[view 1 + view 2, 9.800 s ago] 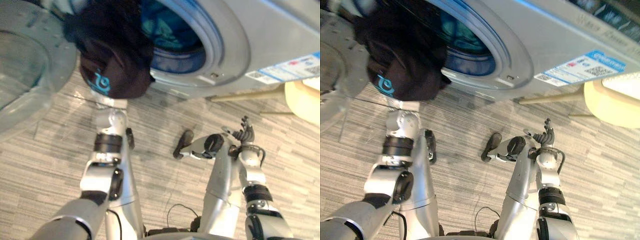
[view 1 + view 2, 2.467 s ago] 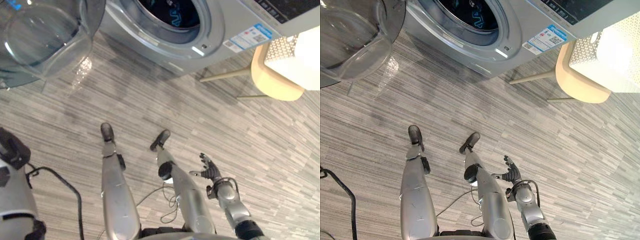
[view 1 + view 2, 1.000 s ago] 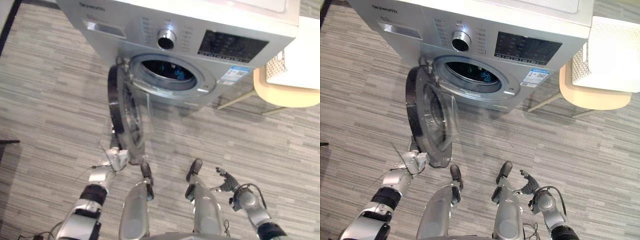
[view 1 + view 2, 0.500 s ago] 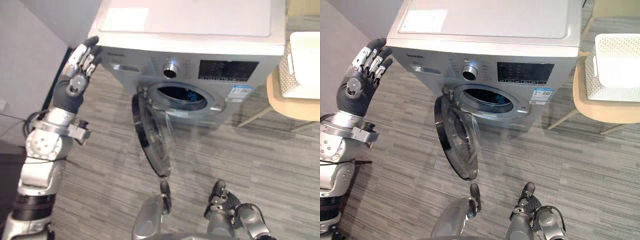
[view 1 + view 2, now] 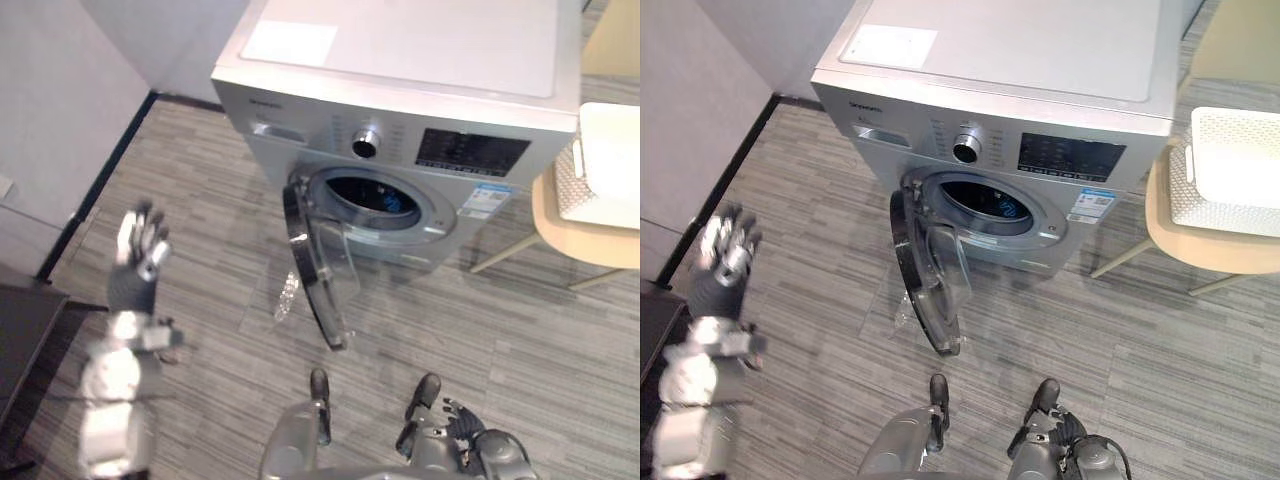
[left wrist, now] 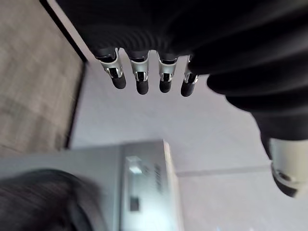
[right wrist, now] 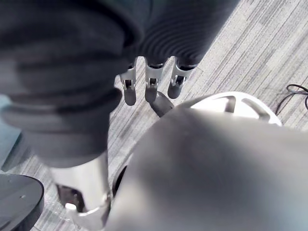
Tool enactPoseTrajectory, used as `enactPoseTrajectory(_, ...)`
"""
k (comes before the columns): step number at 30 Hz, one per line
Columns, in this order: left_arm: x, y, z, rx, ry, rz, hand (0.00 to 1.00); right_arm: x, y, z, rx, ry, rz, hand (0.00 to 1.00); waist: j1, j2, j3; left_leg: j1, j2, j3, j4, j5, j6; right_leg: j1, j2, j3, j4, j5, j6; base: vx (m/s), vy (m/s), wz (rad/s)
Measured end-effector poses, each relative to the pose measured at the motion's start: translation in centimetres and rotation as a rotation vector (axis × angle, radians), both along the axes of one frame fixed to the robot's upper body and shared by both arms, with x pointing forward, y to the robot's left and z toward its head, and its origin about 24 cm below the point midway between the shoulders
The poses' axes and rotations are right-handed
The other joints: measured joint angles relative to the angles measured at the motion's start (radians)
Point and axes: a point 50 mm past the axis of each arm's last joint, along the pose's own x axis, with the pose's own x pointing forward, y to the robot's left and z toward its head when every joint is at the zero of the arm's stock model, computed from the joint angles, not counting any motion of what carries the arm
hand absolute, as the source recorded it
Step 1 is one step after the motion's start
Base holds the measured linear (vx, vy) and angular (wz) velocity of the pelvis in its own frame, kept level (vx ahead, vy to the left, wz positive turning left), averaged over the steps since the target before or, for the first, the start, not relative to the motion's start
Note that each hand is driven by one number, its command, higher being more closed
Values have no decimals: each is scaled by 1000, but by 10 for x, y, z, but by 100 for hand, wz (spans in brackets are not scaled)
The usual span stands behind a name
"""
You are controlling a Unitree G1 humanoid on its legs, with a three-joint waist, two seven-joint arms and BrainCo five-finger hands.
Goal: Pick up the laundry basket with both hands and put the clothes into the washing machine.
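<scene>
The silver washing machine (image 5: 1020, 80) stands ahead with its round door (image 5: 930, 275) swung open toward me. Dark and blue clothes (image 5: 992, 206) lie inside the drum. The white perforated laundry basket (image 5: 1235, 170) sits on a beige chair (image 5: 1210, 248) to the right of the machine, apart from both hands. My left hand (image 5: 138, 250) is raised at the far left, fingers straight and open, holding nothing; its fingers (image 6: 139, 79) point forward, left of the machine. My right hand (image 5: 485, 445) hangs low at the bottom right, its fingers (image 7: 150, 86) relaxed and empty.
A grey wall with a black skirting (image 5: 100, 180) runs along the left. A dark flat object (image 5: 20, 340) sits at the lower left corner. Grey plank floor (image 5: 1160, 350) lies open in front of the machine and chair.
The view has shifted a little. My left hand has dropped from beside the machine's top corner to lower left, still open. The right hand stays low.
</scene>
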Motion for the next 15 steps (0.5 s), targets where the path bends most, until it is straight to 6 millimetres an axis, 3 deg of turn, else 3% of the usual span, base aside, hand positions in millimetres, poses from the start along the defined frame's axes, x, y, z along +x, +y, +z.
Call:
enactPoseTrajectory(2,-8,-7,-34,-34,169,12,0,4,1,0,2,1,3,0,-3,-9,6,-3,4,0,10,0,0,0,5,1,0,1,-1,-1,-3,-4)
enactPoseTrajectory(4,-10,-29,-70,-61,356,-118,0,15,2,4,1,-19,22,0,-5,-35,23,-6,21,5,26,-1,-1,-1,13,9,4,4,-6,-28,-20,-11)
enactPoseTrajectory(6,-2,-48,-78,-68,390,-253,0,25,3,8,2,-45,33,0,-10,-69,43,-17,31,12,39,-5,-6,-13,23,16,8,7,-14,-90,-12,-15)
enactPoseTrajectory(8,16,-63,-79,-36,401,-382,0,41,5,16,-6,-96,44,0,-10,-108,65,-61,58,22,80,-19,-10,-47,38,27,11,12,-24,-151,-25,-26)
enactPoseTrajectory(11,52,-72,-66,29,369,-468,0,66,12,28,-22,-163,90,0,-38,-181,106,-123,75,30,107,-29,-16,-102,58,41,0,24,-45,-166,-31,-23)
enactPoseTrajectory(15,91,-60,-42,147,327,-489,0,78,14,35,-46,-204,106,0,-49,-220,131,-185,96,38,139,-20,-18,-152,80,63,-30,68,-56,-73,-19,-23)
